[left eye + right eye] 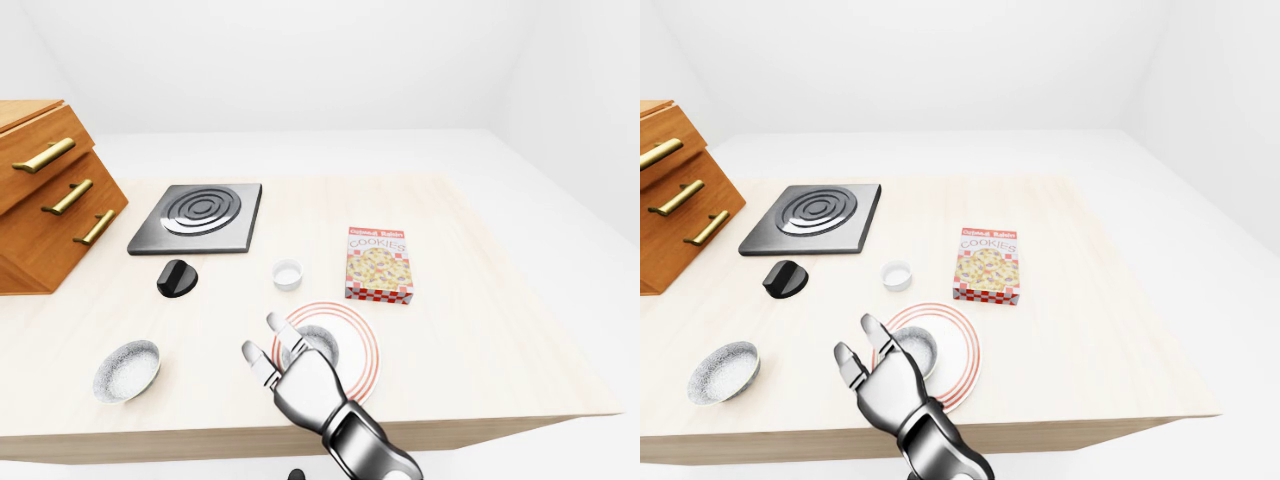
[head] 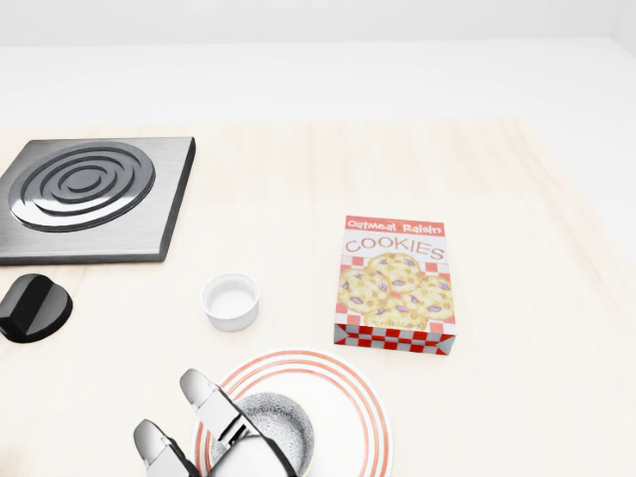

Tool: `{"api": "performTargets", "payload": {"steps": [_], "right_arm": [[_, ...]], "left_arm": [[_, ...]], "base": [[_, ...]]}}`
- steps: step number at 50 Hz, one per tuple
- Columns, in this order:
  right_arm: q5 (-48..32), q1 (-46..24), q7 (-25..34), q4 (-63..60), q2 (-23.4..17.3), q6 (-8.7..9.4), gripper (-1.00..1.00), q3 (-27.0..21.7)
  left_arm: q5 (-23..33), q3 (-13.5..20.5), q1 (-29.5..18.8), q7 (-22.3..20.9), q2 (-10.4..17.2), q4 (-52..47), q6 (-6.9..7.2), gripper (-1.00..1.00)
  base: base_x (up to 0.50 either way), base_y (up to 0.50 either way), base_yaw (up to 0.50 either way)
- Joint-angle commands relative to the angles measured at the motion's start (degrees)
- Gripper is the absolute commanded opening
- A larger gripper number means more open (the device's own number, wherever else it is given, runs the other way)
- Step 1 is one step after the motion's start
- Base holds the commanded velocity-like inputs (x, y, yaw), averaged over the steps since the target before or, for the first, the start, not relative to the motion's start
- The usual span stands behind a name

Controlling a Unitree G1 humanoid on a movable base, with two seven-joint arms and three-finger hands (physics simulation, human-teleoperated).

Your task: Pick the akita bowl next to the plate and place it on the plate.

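The akita bowl (image 2: pixel 276 425), speckled grey-white, sits upright inside the red-ringed white plate (image 2: pixel 350 396) at the bottom of the head view. My right hand (image 2: pixel 189 412) is open at the plate's left rim, its silver fingers (image 1: pixel 272 325) spread and pointing up and to the left, with nothing between them. It stands just left of the bowl; I cannot tell whether a finger touches the bowl's edge. The forearm rises from the bottom edge of both eye views. My left hand does not show in any view.
A cookies box (image 2: pixel 397 283) lies right of and above the plate, and a small white cup (image 2: pixel 231 300) just above it. A stove burner (image 2: pixel 84 194) and black knob (image 2: pixel 35 306) are at the left. A second speckled bowl (image 1: pixel 126 370) and a wooden drawer cabinet (image 1: pixel 50 190) are far left.
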Motion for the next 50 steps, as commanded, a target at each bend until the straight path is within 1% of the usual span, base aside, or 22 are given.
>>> {"api": "performTargets", "payload": {"steps": [1,6,12,19,28,46,50], "right_arm": [[-0.1,-0.2,1.6,-2.7,-0.3,0.0,1.0,-0.1],[-0.5,-0.3,2.2,-4.2,-0.2,0.0,1.0,0.0],[-0.5,-0.2,3.5,-6.2,-0.4,0.0,1.0,-0.2],[-0.4,-0.1,5.9,-9.7,-0.6,0.0,1.0,-0.4],[-0.1,-0.5,7.8,-12.4,-0.6,0.0,1.0,-1.3],[0.4,-1.0,13.7,-20.1,-0.6,0.0,1.0,-3.0],[0.4,-0.9,13.9,-20.5,-0.7,0.0,1.0,-3.4]], "left_arm": [[0.0,0.0,0.0,0.0,0.0,0.0,-0.01,1.0],[0.0,0.0,0.0,-0.1,-0.1,0.0,-0.11,1.0],[-0.1,0.0,0.1,-0.1,0.1,0.0,0.08,1.0],[0.0,0.0,0.0,-0.1,0.1,0.0,-0.02,1.0],[0.0,-0.1,-0.1,-0.1,-0.1,0.0,-0.07,1.0],[-0.1,0.0,0.2,-0.6,-0.1,0.0,-0.3,1.0],[-0.1,0.0,0.3,-0.6,-0.1,0.0,-0.23,1.0]], "base": [[0.0,0.0,0.0],[0.0,0.0,0.0],[0.0,0.0,0.0],[0.0,0.0,0.0],[0.0,0.0,0.0],[0.0,0.0,0.0],[0.0,0.0,0.0]]}}
